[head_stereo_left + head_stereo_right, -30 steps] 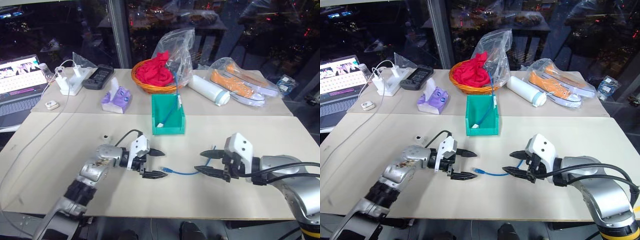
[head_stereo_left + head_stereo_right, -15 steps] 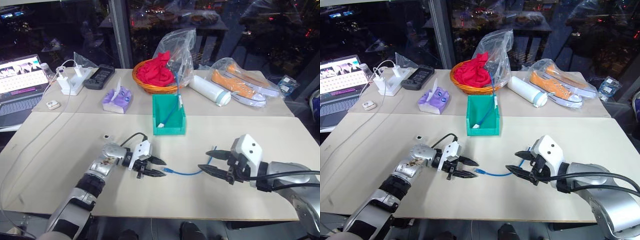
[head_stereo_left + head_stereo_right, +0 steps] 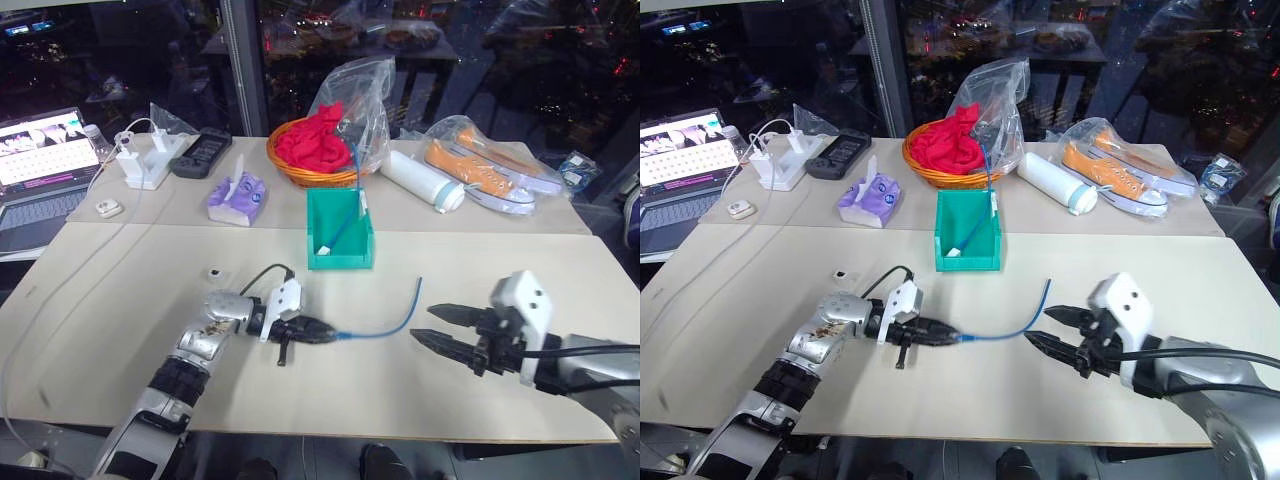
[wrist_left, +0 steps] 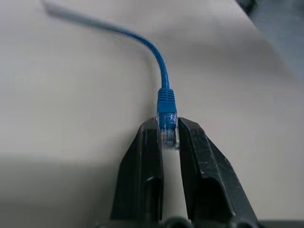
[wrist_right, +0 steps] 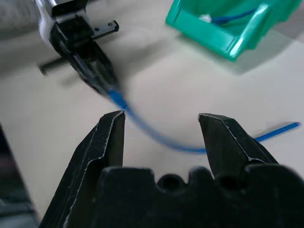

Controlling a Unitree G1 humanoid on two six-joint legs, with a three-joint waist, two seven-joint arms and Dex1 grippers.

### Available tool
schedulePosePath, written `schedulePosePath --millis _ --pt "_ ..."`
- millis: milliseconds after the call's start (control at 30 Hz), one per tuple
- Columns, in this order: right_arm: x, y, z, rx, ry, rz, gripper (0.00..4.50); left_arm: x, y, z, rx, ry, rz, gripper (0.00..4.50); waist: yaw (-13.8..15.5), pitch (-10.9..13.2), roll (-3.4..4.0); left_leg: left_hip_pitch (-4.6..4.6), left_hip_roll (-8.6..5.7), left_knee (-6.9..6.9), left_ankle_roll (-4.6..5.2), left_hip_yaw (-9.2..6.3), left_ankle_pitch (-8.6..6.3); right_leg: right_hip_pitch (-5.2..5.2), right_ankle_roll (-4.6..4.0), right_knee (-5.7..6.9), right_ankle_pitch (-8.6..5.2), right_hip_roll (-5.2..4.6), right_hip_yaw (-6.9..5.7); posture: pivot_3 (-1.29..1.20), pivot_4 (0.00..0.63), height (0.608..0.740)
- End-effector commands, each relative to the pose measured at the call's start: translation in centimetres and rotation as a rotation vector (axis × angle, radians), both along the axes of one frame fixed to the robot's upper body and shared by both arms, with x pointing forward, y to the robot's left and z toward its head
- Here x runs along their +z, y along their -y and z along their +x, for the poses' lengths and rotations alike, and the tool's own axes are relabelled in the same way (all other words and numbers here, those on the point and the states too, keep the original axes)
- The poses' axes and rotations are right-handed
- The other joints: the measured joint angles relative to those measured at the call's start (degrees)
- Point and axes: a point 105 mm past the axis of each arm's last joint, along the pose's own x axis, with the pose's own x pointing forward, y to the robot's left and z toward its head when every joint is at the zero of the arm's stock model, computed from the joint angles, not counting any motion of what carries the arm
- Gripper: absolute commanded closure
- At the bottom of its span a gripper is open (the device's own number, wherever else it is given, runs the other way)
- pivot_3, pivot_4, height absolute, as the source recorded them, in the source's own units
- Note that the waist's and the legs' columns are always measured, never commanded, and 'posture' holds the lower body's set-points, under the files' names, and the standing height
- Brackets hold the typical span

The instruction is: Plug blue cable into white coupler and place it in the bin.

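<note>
My left gripper is shut on the clear plug at one end of the blue cable. In the left wrist view the plug sits pinched between the black fingers, and the cable curves away over the table. Its free end points toward the back of the table, to the right of the bin, a teal box that holds another blue cord. My right gripper stands open to the right of the cable, touching nothing. The white coupler lies on the table beyond my left forearm.
At the back stand an orange basket with red cloth, a purple tissue pack, a white cylinder and bagged shoes. A laptop, a charger block and a white earbud case are at the far left.
My left gripper has shut on the cable's plug. The right gripper has drawn back to the right, away from the cable, whose free end swung toward the back of the table.
</note>
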Motion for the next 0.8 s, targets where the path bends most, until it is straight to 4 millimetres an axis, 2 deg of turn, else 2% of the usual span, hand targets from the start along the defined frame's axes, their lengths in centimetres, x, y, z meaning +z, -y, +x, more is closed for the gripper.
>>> schedulePosePath --millis 33,167,300,400,800 --pt "1.2 -0.6 -1.6 -0.010 -0.005 0.141 1.58 4.3 1.4 0.0 0.084 0.102 -0.178 4.42 0.3 0.0 0.00 0.03 0.00 0.00 0.00 0.00 0.00 0.02 0.00 0.01 0.00 0.00 0.00 0.00 0.150 0.722" --pt "-0.2 -0.7 -2.0 -0.151 -0.117 0.328 1.58 4.8 2.5 -0.1 0.205 0.111 -0.270 4.42 0.5 -0.1 0.04 0.07 0.00 0.00 0.02 0.00 -0.01 0.08 0.00 0.00 0.00 0.00 0.00 0.00 0.150 0.722" --pt "0.6 -1.6 -1.0 -0.214 -0.153 0.538 1.58 4.9 3.3 -0.7 0.237 0.051 -0.324 4.42 0.2 -0.1 0.05 0.07 0.00 0.00 0.01 0.00 0.00 0.05 -0.01 0.05 0.00 0.01 0.02 0.00 0.150 0.722" --pt "1.4 -1.7 0.8 -0.295 -0.182 0.713 1.58 5.1 3.9 -1.1 0.228 0.048 -0.327 4.42 0.0 -0.1 0.09 0.07 0.00 0.00 -0.03 -0.01 0.02 0.06 -0.02 0.06 0.02 0.04 0.03 0.00 0.150 0.722" --pt "1.0 -4.8 2.5 -0.371 -0.356 0.909 1.58 5.9 5.2 -2.0 0.191 0.040 -0.357 4.42 -0.6 -0.1 0.14 0.02 0.00 0.00 -0.03 -0.03 0.02 0.01 -0.01 -0.02 0.01 0.03 0.03 0.00 0.150 0.722"
